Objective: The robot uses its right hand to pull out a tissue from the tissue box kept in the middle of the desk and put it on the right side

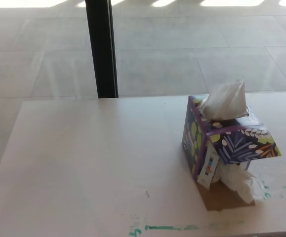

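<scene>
Green marks (162, 227) edge the desk (83, 163) nearest me, neither hand shows so I cannot tell their state, and right of centre the tissue box (222, 143) offers a soft, flimsy tissue (225, 101), best pinched at its upstanding tuft.
</scene>
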{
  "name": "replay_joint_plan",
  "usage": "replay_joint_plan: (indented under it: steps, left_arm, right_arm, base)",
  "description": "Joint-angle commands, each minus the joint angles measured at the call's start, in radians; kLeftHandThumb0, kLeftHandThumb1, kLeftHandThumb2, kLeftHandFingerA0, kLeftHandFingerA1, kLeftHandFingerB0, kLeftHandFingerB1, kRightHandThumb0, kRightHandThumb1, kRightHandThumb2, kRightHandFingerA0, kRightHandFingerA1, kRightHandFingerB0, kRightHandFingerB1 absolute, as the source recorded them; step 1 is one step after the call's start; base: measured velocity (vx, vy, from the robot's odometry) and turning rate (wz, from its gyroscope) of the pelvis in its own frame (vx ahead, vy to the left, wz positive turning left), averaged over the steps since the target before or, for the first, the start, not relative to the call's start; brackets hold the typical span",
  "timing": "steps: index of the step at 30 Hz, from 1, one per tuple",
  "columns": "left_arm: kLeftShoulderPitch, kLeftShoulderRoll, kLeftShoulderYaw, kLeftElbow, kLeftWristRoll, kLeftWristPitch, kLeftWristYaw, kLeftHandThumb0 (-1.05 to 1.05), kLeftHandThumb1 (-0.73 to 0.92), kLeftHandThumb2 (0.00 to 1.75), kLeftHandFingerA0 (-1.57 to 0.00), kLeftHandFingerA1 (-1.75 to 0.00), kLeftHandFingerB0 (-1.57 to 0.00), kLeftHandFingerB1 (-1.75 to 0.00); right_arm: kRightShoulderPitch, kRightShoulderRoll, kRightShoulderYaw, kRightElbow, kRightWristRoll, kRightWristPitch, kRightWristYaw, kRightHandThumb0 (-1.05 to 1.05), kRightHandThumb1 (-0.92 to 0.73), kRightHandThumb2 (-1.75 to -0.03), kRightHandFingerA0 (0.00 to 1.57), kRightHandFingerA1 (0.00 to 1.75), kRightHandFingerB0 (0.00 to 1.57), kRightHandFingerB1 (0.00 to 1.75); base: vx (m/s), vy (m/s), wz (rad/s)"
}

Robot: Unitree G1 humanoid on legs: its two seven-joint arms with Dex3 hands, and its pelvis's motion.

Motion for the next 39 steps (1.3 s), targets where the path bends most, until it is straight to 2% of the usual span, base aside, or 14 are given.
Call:
replay_joint_plan:
  steps: [1, 4, 7, 8, 16, 21, 22, 23, 25, 27, 35, 36, 37, 39]
  left_arm:
    - [-0.003, 0.025, 0.031, 0.024, -0.048, 0.005, -0.080, -0.84, 0.92, 0.71, -0.61, -0.53, -0.46, -0.45]
    - [-0.006, 0.028, 0.027, 0.025, -0.044, 0.004, -0.079, -0.80, 0.74, 1.12, -0.56, -0.64, -0.42, -0.56]
    - [-0.008, 0.025, 0.032, 0.027, -0.052, 0.011, -0.072, -0.81, 0.72, 1.11, -0.56, -0.63, -0.43, -0.56]
    - [-0.007, 0.024, 0.031, 0.028, -0.051, 0.010, -0.077, -0.86, 0.92, 0.71, -0.57, -0.54, -0.46, -0.44]
    - [0.004, 0.027, 0.034, 0.025, -0.062, 0.010, -0.088, -0.84, 0.92, 0.71, -0.60, -0.56, -0.47, -0.46]
    - [0.000, 0.029, 0.032, 0.030, -0.061, 0.019, -0.088, -0.86, 0.92, 0.72, -0.57, -0.55, -0.48, -0.46]
    - [0.006, 0.030, 0.027, 0.032, -0.053, 0.013, -0.081, -0.86, 0.92, 0.71, -0.59, -0.55, -0.48, -0.44]
    - [0.007, 0.030, 0.027, 0.033, -0.053, 0.009, -0.081, -0.85, 0.92, 0.71, -0.60, -0.56, -0.47, -0.44]
    - [0.006, 0.030, 0.027, 0.033, -0.054, 0.011, -0.080, -0.85, 0.92, 0.71, -0.59, -0.53, -0.48, -0.44]
    - [0.003, 0.029, 0.031, 0.033, -0.059, 0.017, -0.076, -0.86, 0.92, 0.71, -0.60, -0.55, -0.50, -0.45]
    - [0.012, 0.026, 0.037, 0.040, -0.063, 0.024, -0.071, -0.87, 0.92, 0.70, -0.62, -0.55, -0.50, -0.44]
    - [0.013, 0.026, 0.034, 0.041, -0.059, 0.019, -0.074, -0.82, 0.73, 1.12, -0.58, -0.64, -0.43, -0.56]
    - [0.015, 0.025, 0.038, 0.041, -0.063, 0.016, -0.077, -0.87, 0.92, 0.68, -0.66, -0.59, -0.55, -0.48]
    - [0.017, 0.026, 0.044, 0.037, -0.071, 0.019, -0.080, -0.86, 0.92, 0.68, -0.64, -0.59, -0.54, -0.47]
  right_arm:
    - [-0.007, -0.023, -0.030, 0.032, 0.071, -0.081, 0.007, -0.44, -0.61, -0.57, 0.88, 0.90, 0.59, 0.60]
    - [-0.022, -0.032, -0.071, 0.047, 0.125, -0.066, 0.024, -0.38, -0.57, -0.56, 0.97, 1.00, 0.60, 0.61]
    - [-0.046, -0.080, -0.171, 0.015, 0.212, -0.001, 0.013, -0.35, -0.60, -0.57, 0.94, 1.00, 0.53, 0.57]
    - [-0.048, -0.092, -0.184, 0.006, 0.213, -0.003, 0.005, -0.37, -0.61, -0.57, 0.96, 1.01, 0.54, 0.59]
    - [-0.211, -0.293, -0.270, -0.065, 0.250, 0.017, -0.004, -0.50, -0.63, -0.58, 0.65, 1.02, 0.39, 0.56]
    - [-0.302, -0.346, -0.242, -0.213, 0.236, 0.053, -0.024, -0.59, -0.60, -0.58, 0.89, 0.84, 0.45, 0.52]
    - [-0.364, -0.377, -0.182, -0.334, 0.222, 0.101, 0.034, -0.71, -0.46, -0.88, 0.75, 0.74, 0.38, 0.58]
    - [-0.384, -0.379, -0.155, -0.392, 0.213, 0.114, 0.043, -0.75, -0.59, -0.58, 0.85, 0.73, 0.45, 0.51]
    - [-0.392, -0.375, -0.131, -0.450, 0.195, 0.122, 0.032, -0.86, -0.49, -0.93, 0.82, 0.76, 0.42, 0.60]
    - [-0.419, -0.369, -0.072, -0.556, 0.170, 0.145, 0.038, -0.76, -0.60, -0.59, 0.80, 0.69, 0.44, 0.51]
    - [-0.660, -0.268, 0.207, -0.888, 0.134, 0.294, 0.044, -0.46, -0.65, -0.58, 0.51, 0.56, 0.31, 0.37]
    - [-0.690, -0.261, 0.234, -0.904, 0.144, 0.312, 0.062, -0.51, -0.62, -0.59, 0.49, 0.61, 0.30, 0.35]
    - [-0.729, -0.255, 0.271, -0.916, 0.145, 0.332, 0.083, -0.59, -0.50, -0.85, 0.48, 0.65, 0.26, 0.48]
    - [-0.796, -0.241, 0.331, -0.927, 0.125, 0.368, 0.092, -0.61, -0.48, -0.85, 0.47, 0.64, 0.30, 0.48]
  base:
    - [0.00, 0.000, 0.00]
    - [0.00, 0.000, 0.00]
    - [0.00, 0.000, 0.00]
    - [0.00, 0.000, 0.00]
    - [0.00, 0.000, 0.00]
    - [0.00, 0.000, 0.00]
    - [0.00, 0.000, 0.00]
    - [0.00, 0.000, 0.00]
    - [0.00, 0.000, 0.00]
    - [0.00, 0.000, 0.00]
    - [0.00, 0.000, 0.00]
    - [0.00, 0.000, 0.00]
    - [0.00, 0.000, 0.00]
    - [0.00, 0.000, 0.00]
